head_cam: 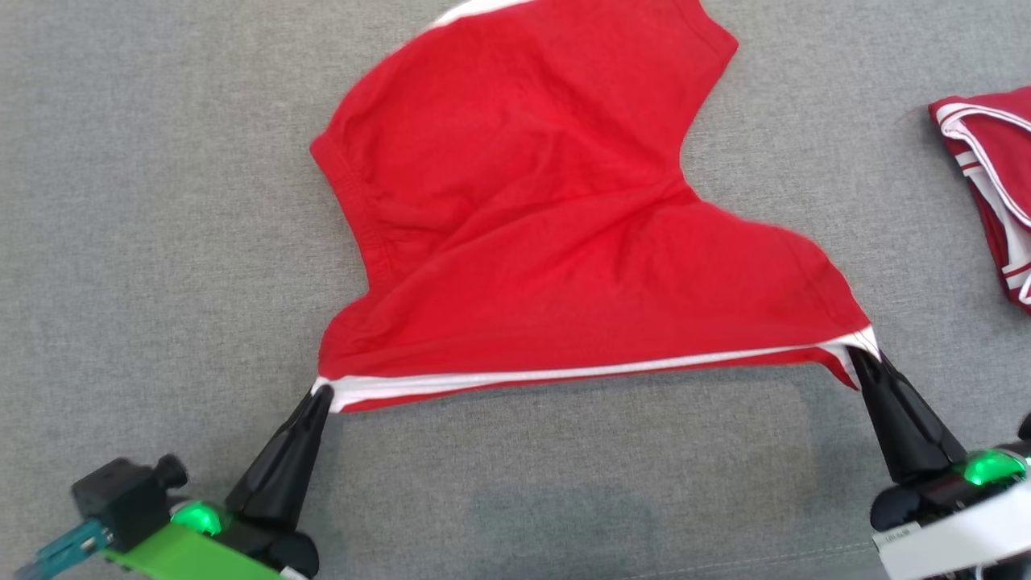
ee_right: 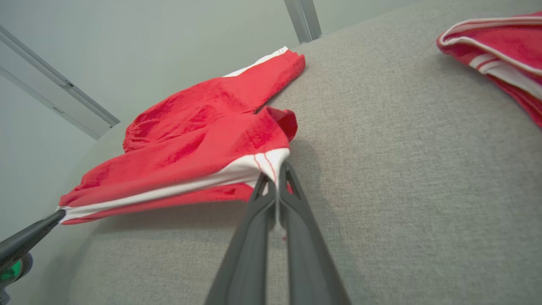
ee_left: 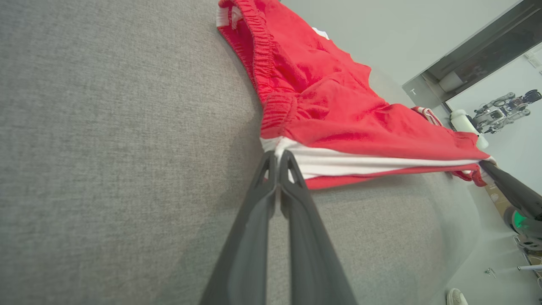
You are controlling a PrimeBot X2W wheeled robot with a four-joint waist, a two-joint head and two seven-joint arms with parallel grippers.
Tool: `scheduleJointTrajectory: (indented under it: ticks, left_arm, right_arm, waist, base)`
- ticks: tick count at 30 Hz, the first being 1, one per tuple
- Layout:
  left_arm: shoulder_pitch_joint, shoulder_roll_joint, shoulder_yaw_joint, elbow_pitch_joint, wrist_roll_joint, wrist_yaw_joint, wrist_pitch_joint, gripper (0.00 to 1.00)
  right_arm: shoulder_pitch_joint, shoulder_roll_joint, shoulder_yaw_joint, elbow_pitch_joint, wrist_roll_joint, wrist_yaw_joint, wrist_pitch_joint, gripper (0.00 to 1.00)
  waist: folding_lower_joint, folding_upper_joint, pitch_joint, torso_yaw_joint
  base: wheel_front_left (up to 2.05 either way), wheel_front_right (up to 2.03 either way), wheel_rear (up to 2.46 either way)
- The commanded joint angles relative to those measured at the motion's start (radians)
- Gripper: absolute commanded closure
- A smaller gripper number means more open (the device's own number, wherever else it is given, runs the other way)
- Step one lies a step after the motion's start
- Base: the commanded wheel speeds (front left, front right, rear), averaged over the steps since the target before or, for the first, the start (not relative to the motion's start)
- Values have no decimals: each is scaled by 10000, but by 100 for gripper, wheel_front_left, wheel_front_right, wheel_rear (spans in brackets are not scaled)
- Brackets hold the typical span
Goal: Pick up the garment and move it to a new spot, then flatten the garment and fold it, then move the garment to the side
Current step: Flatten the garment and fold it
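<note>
1. Garment (head_cam: 515, 209): one pair of red shorts with white trim, at the centre of the grey fabric surface (head_cam: 121, 242). The far part lies on the surface. The near edge is raised and drawn out between the two grippers.
2. Left gripper (head_cam: 322, 391): fingers pressed together, pinching the near-left corner of the garment at the white stripe beside the gathered waistband.
3. Right gripper (head_cam: 862, 351): fingers pressed together, pinching the near-right corner of the garment at the white trim of the leg hem.
4. Relation: the garment runs away from both sets of fingertips toward the far side. Its white-striped near edge is stretched almost straight from one grip to the other and casts a shadow on the surface beneath it.
5. Count, garments: two. The first is held as above. The second garment (head_cam: 995, 177), red with white stripes, lies folded at the far right of the surface, well apart from the first and from both grippers.
6. Count, grippers: two, each clamped on one corner of the same garment.
7. Surroundings: one robot figure (ee_left: 501, 108) stands in the background of the left wrist view, beyond the surface edge.
</note>
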Motion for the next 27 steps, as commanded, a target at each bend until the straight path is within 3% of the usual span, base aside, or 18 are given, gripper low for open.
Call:
scheduleJointTrajectory:
  ticks: [1,6,13,16,19,22,27]
  left_arm:
    - [592,474,379,-707,-323,531,117,100]
    - [813,1050,768,-2630,-893,1273,909,100]
    - [-1400,1172,1479,-3251,-2206,1813,2688,100]
    - [-2871,1450,1676,-2756,-2311,2148,3627,100]
    - [-4192,1334,1545,-2002,-2167,2266,4243,100]
    - [-5731,866,1145,-968,-2035,2158,4747,100]
    - [-7064,80,613,508,-1654,1965,4921,100]
  right_arm:
    - [435,174,-542,-721,-12,-116,182,100]
    - [-262,659,-1155,-1932,179,-107,1174,100]
    - [-3606,800,-1507,-872,340,-83,3411,100]
    - [-5794,969,-1584,346,123,-84,4420,100]
    - [-7721,1289,-1482,1763,-375,-109,4908,100]
    - [-9696,1500,-1165,3338,-1269,-92,5041,100]
    - [-11179,1691,-930,5054,-1880,-81,4716,100]
  waist:
    - [2,-1,103,-135]
    - [2,-1,565,-139]
    - [2,-1,1458,178]
    - [2,-1,1935,232]
    - [2,-1,2337,362]
    - [2,-1,2775,576]
    - [2,-1,2970,814]
  base:
    - [0,0,0]
    - [0,0,0]
    - [0,0,0]
    - [0,0,0]
    - [0,0,0]
    - [0,0,0]
    - [0,0,0]
